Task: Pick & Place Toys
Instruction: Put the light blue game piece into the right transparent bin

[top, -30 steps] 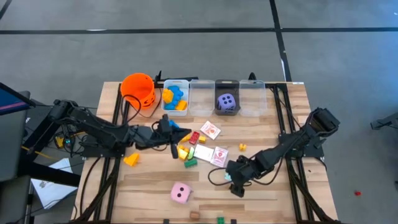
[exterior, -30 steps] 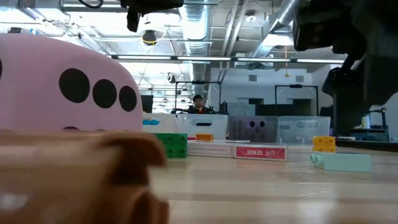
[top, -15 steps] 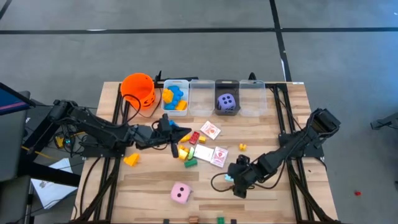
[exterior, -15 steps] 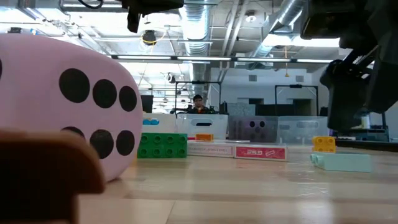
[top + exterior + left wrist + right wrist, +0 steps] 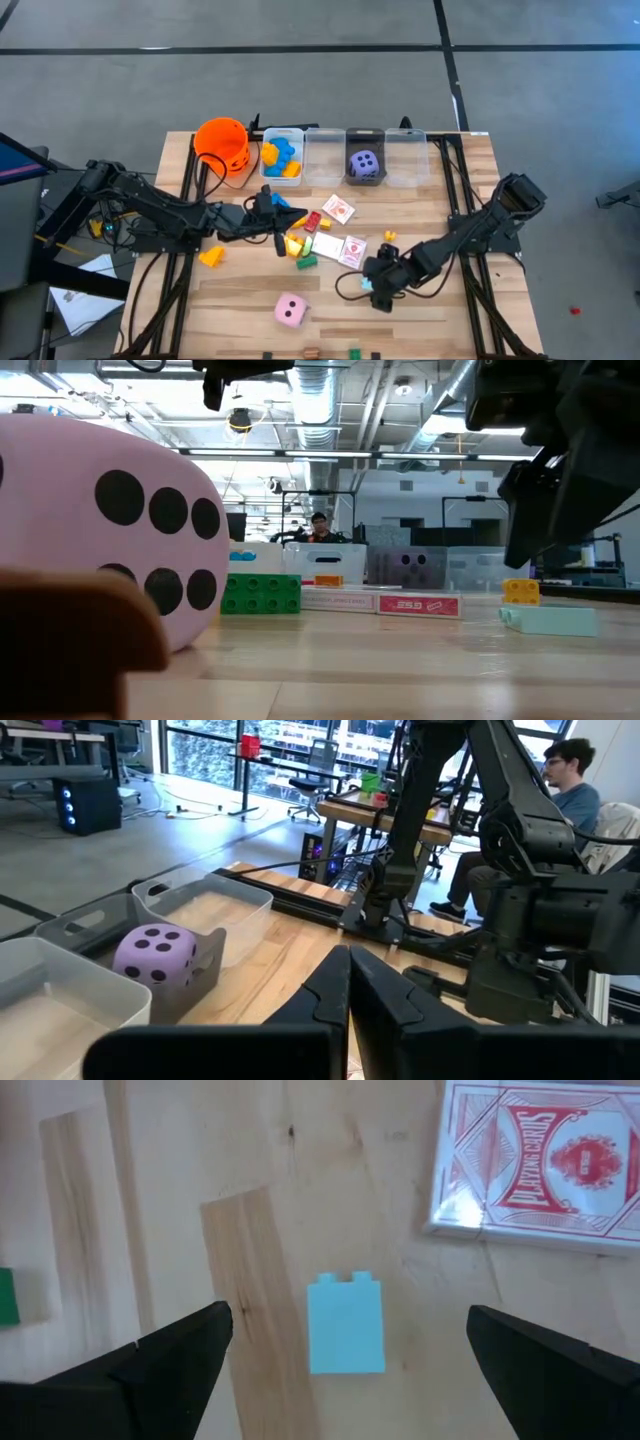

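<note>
The work surface is a pale wooden slatted table (image 5: 250,300) on a grey floor; the low view looks across it into a workshop where a seated person (image 5: 318,526) shows far behind.

Right gripper (image 5: 345,1355): jaws at full spread, holding nothing. In the right wrist view a small light-blue plastic block (image 5: 345,1325) lies flat on the wood between the two dark fingers (image 5: 165,1360), clear of both. A red-patterned card pack (image 5: 545,1165) lies near it.

Left gripper (image 5: 283,224): jaws fully closed, nothing visible between them. It is positioned over the toy cluster at mid-table.

Count, high view:
- Three clear and one dark grey rectangular plastic bins (image 5: 324,158) in a row along the far edge.
- One orange bucket (image 5: 223,143), standing upright, beside the leftmost bin.
- One purple soft die (image 5: 365,165) in the third bin; blue and yellow blocks (image 5: 279,159) in the first.
- One pink soft die (image 5: 291,311) near the front edge.
- Three pink-and-white cards (image 5: 338,208) at mid-table.
- One yellow block (image 5: 211,257) well to the left; one small yellow block (image 5: 389,236) to the right of the cards.
- One green block (image 5: 306,262) in the cluster; another green block (image 5: 354,352) at the front edge.

Open wood remains at the front right and front left corners
</note>
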`<action>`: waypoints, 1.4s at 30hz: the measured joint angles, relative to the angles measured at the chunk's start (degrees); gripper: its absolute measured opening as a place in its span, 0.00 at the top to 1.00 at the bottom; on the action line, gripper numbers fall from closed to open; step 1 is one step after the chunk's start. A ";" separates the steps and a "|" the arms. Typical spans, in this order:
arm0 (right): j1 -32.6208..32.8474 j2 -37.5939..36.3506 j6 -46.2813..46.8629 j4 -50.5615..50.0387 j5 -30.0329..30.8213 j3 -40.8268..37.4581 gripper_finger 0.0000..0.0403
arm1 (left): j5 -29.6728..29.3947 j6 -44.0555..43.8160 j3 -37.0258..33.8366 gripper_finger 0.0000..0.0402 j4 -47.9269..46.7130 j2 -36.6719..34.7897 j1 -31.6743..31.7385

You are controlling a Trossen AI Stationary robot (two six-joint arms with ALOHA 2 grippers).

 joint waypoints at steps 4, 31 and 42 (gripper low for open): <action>-0.34 0.01 -0.02 0.00 0.00 0.00 0.01 | 0.00 -0.02 0.00 1.00 -0.08 0.00 0.00; -0.32 0.01 -0.05 -0.02 -0.02 0.00 0.01 | 0.00 -0.04 0.00 1.00 -1.44 0.00 -0.03; -1.23 0.03 0.02 -3.69 0.67 -0.02 0.01 | 0.00 -0.04 0.00 1.00 -1.44 0.00 -0.02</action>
